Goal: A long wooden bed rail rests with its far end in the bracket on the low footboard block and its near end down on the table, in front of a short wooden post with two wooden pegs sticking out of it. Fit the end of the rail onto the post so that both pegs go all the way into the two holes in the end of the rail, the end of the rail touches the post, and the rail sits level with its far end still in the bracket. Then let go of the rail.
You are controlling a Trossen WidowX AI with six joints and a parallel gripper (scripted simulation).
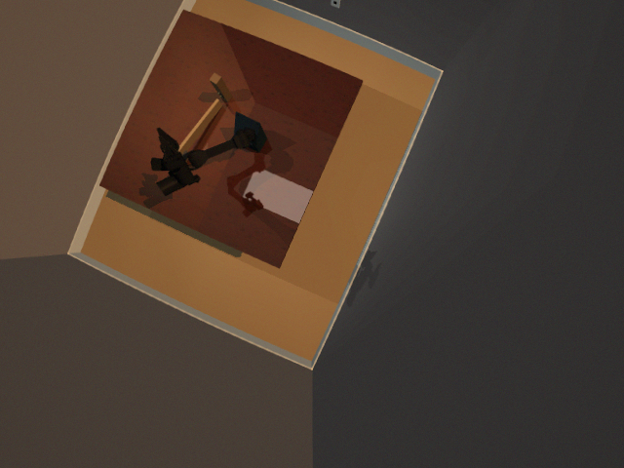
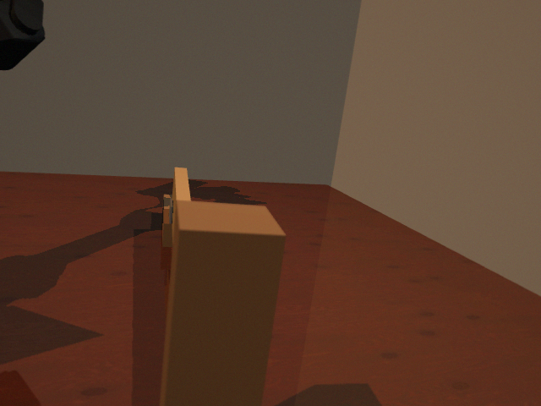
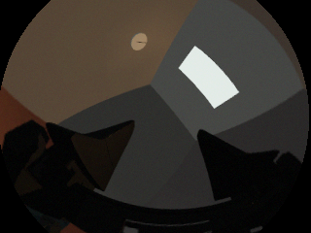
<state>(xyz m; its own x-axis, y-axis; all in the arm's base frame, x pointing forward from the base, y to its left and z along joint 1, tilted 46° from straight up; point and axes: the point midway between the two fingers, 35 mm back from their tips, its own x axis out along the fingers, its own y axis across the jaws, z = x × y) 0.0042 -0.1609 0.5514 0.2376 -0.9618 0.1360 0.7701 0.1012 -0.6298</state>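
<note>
In the top view the long wooden rail (image 1: pixel 201 126) runs from the post down-left under my arm. The exterior camera looks over the post, which fills the foreground and hides most of the rail. A pale bracket piece (image 2: pixel 168 205) shows at its left edge. Beyond it the rail slopes up to its far end. The pegs are not visible. My gripper (image 1: pixel 164 140) (image 3: pixel 167 128) is open and empty. It is high above the rail's far end and faces the ceiling and walls in the wrist view.
The arm's blue base (image 1: pixel 250 130) stands right of the rail, and its dark links reach left across the table (image 1: pixel 302 115). A dark arm part (image 2: pixel 17 30) hangs at the top left of the exterior view. A pale lit patch (image 1: pixel 282 197) lies on the table.
</note>
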